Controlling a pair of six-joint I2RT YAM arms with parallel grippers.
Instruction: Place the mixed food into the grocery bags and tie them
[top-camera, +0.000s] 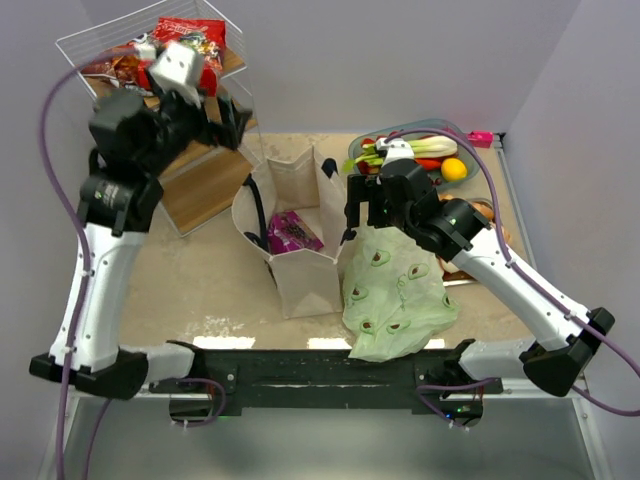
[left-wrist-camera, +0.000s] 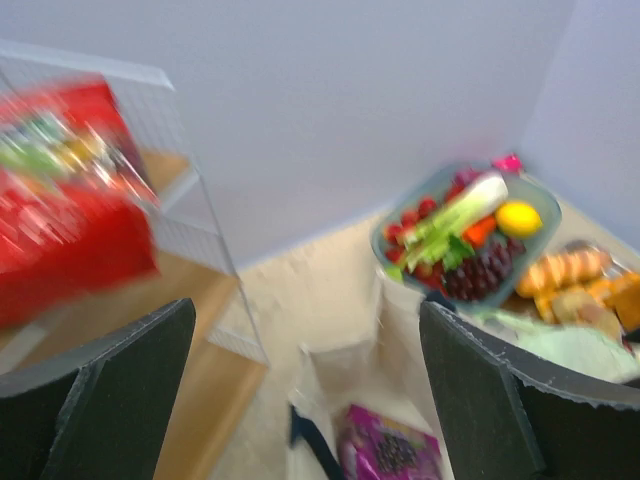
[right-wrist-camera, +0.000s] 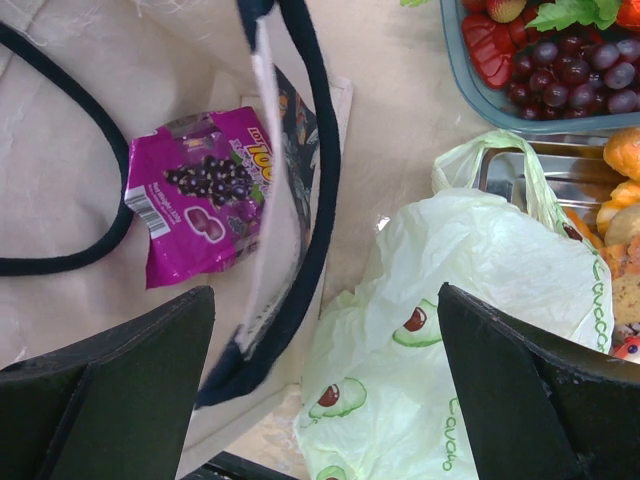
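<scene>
Right wrist view, centre left: the purple snack packet carries large yellow-white figures reading "100" at its upper right corner. The wall of the canvas tote cuts off the print beyond them. A white barcode label stands on the packet's left edge; its digits are too small to read.

Right wrist view, right edge and lower centre: the pale-green bag bears green script beginning "avoca", running vertically.

Top external view, upper left: print on the red snack packets is illegible. Left wrist view: blurred, no text readable.

left hand high, jaws apart | right hand raised, jaws apart
</scene>
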